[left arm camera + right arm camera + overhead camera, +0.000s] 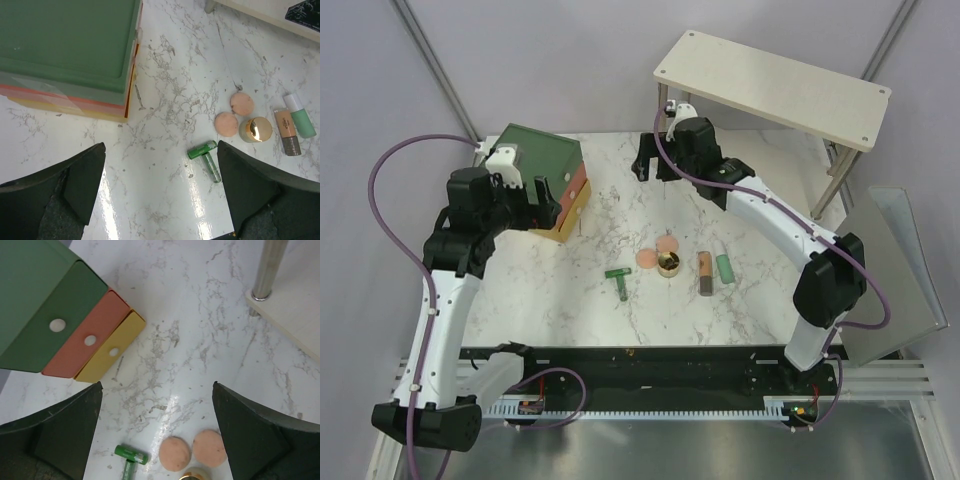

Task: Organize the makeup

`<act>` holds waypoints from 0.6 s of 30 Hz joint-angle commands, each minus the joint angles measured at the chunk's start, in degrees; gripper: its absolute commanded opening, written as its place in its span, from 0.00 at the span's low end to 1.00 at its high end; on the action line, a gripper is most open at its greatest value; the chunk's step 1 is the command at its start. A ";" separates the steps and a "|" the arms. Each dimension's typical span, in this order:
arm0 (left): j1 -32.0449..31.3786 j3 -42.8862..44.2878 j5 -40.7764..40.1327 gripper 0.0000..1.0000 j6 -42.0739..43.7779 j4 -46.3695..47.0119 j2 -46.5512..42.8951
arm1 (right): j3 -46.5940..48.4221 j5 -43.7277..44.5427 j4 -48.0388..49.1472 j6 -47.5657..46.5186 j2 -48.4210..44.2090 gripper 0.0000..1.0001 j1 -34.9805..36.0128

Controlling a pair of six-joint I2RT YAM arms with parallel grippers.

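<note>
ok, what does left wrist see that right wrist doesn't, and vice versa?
Left wrist only: the orange-brown tube, the mint-green case, and the flat green top of the drawer box. Right wrist only: the three drawer fronts, green, orange and yellow, and a metal shelf leg. Both: the two pink discs, the green T-shaped tool and the marble table. The gold pot is whole in left wrist, just a sliver at right wrist's bottom edge.

Marble table bears drawer box, tube, mint case, gold pot, two pink discs, green tool.
</note>
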 commanded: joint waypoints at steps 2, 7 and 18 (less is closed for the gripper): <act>0.01 4.20 3.29 0.99 2.09 0.31 2.15 | 6.18 -5.20 0.25 3.82 2.95 0.98 1.88; 0.01 8.24 5.14 0.99 2.27 0.84 8.72 | 8.65 -10.65 3.40 8.49 5.95 0.98 2.06; 1.32 27.29 -5.40 0.02 -0.63 -1.17 28.25 | 12.26 -22.52 16.76 23.34 15.79 0.98 2.06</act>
